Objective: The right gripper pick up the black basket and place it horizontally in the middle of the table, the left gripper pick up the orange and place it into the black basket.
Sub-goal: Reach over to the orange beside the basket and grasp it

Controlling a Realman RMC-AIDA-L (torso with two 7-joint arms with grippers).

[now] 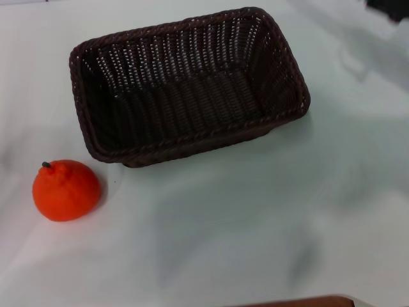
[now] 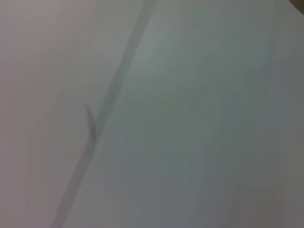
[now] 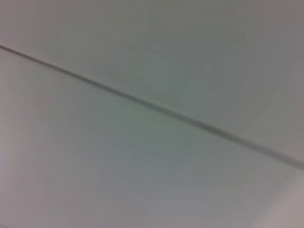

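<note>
Black basket (image 1: 188, 86) sitting on the white table (image 1: 268, 211), toward the far side and roughly central, long axis running left to right but skewed, right end swung farther away than the left. Empty inside, open side up. Orange (image 1: 66, 190) resting on the table at near left, stem nub tipped up and to the left, close to the basket's near-left corner but not touching it.

Neither gripper in sight from the head view. Both wrist views filled with pale, featureless surface crossed by a thin dark line (possibly a seam or a cable, impossible to say). No fingers visible anywhere, so no telling whether either pair is spread or closed, and nothing seen held or touched by them.

Step in hand, by judgement: basket first, with the right gripper. Best taken at the braided rim on the right short wall, one finger inside and one outside, pinching the weave firmly since the sloped wall could slip. Then lifted only a little, turned square to the table edge, and set down flat in the middle. Worth keeping the swing clear of the orange, which would roll if nudged. Orange untouched so far, left for the left gripper afterwards.
</note>
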